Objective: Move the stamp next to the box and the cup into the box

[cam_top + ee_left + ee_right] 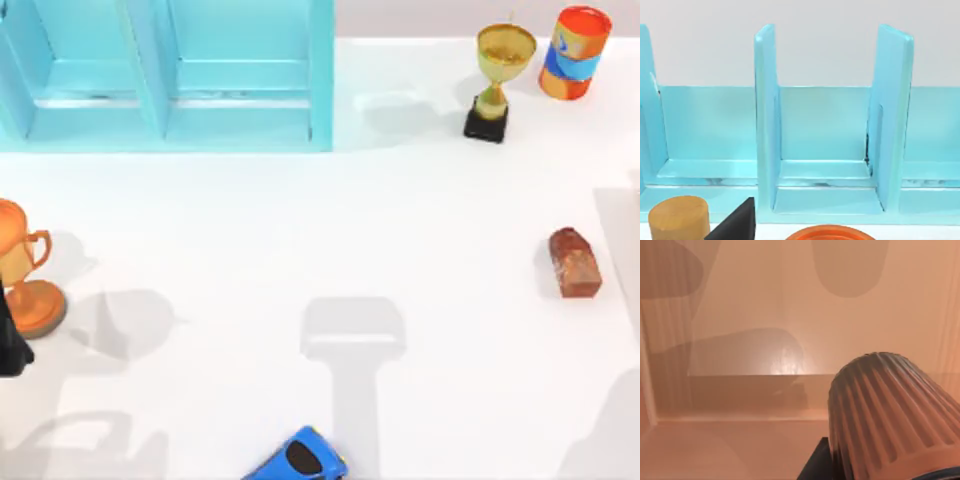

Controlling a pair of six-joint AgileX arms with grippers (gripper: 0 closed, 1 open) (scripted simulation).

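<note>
— Which step is this?

— Judging by the layout, the cup's. The left gripper [10,350] sits parked at the table's left edge; whether it is open, I cannot tell. The stamp [575,262], a reddish-brown speckled block, lies on its side at the right.

— And the cup?

— The ribbed, copper-brown cup [890,415] seems clamped in the right gripper [875,467], over the box [740,400]. Next, probably lower it and let go.
</note>
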